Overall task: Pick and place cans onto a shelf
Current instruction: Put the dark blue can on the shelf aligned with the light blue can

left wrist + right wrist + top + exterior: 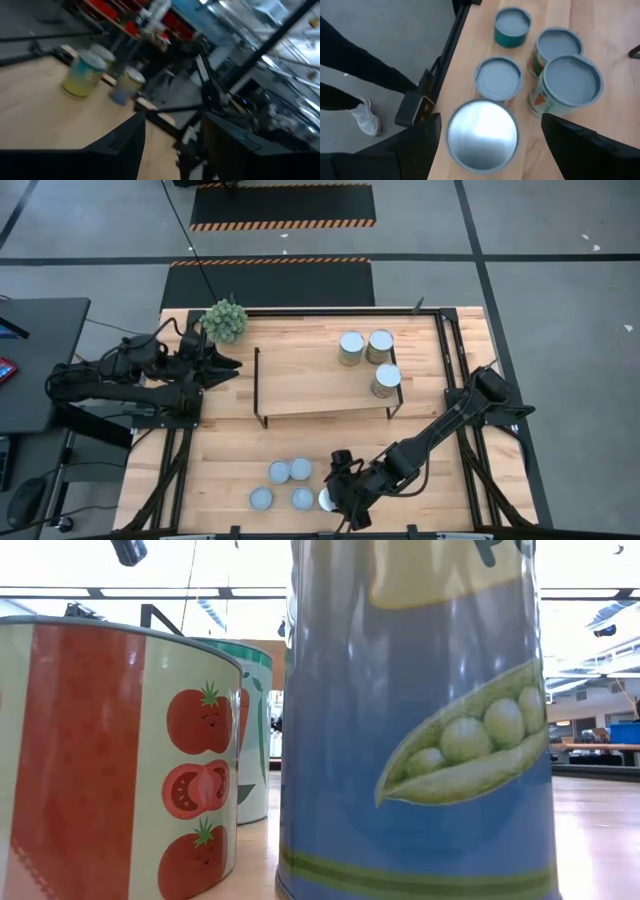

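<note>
Judging the can (481, 135) rigid, light and slick-sided, we advise gripping mid-wall. Right gripper (485, 150) hovers above it, fingers apart; left gripper (228, 364) waits part-open beside the shelf (300, 380).

three cans (366, 357) on shelf (300, 385)

Even, bright overhead light fills the high view, and the shelf (322, 383) casts only a faint, soft shadow on the table (230, 450). In the low view, ceiling strip lights blow out to white behind the cans (420, 720), which stand so close that their labels look soft. The left wrist view is dim and heavily motion-blurred. In the right wrist view, 1 silvery lid (481, 135) shows glare and blur.
</note>
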